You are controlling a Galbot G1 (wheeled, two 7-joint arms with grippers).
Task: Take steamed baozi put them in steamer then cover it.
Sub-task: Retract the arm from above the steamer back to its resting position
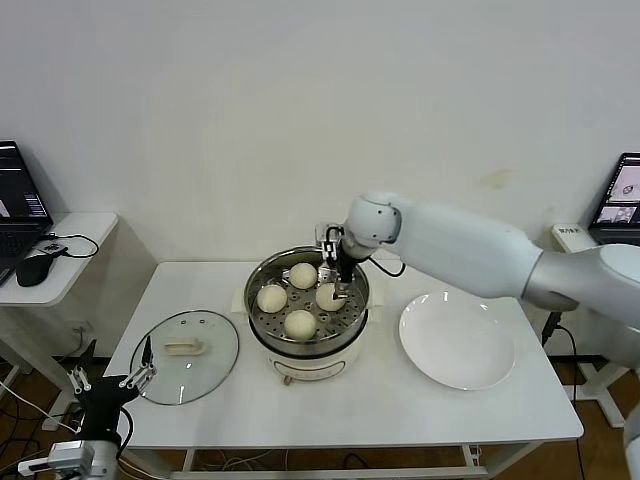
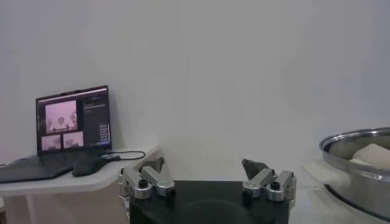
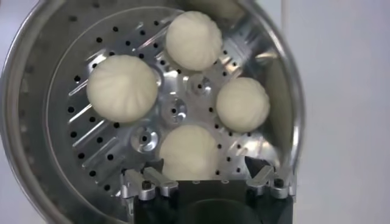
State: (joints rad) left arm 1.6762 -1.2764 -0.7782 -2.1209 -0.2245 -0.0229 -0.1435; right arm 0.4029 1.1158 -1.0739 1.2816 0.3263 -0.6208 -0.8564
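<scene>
Loading looks finished: four smooth, pleated cream buns (image 3: 122,88) sit on the perforated steel floor of the steamer (image 1: 262,323), and the right gripper (image 1: 340,290) hangs just over the nearest bun, jaws spread, gripping nothing. Next comes covering. The round glass lid (image 1: 186,356) lies flat on the table beside the pot, near the parked left gripper (image 1: 112,379), whose jaws are also spread.

plain white wall (image 1: 250,110), white table (image 1: 350,400), side desk (image 1: 70,250)
</scene>
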